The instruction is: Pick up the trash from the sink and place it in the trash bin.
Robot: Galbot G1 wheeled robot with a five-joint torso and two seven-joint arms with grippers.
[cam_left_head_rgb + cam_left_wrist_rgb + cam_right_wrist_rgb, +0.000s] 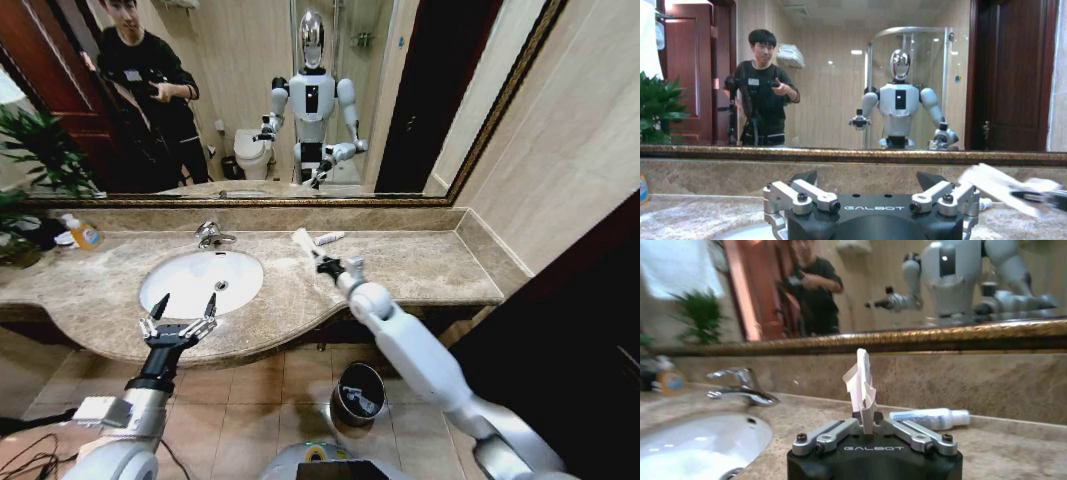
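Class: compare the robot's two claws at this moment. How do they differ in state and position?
The left claw is open and holds nothing; the right claw is shut on a folded white tissue. The left hovers at the front rim of the white oval sink; the right is over the marble counter beside it. Both are black-and-silver two-fingered claws.

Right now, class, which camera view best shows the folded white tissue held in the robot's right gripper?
The right wrist view: the folded white tissue stands upright, pinched in the right gripper, filling the middle. The head view shows it small above the marble counter. The left wrist view catches it blurred at the edge.
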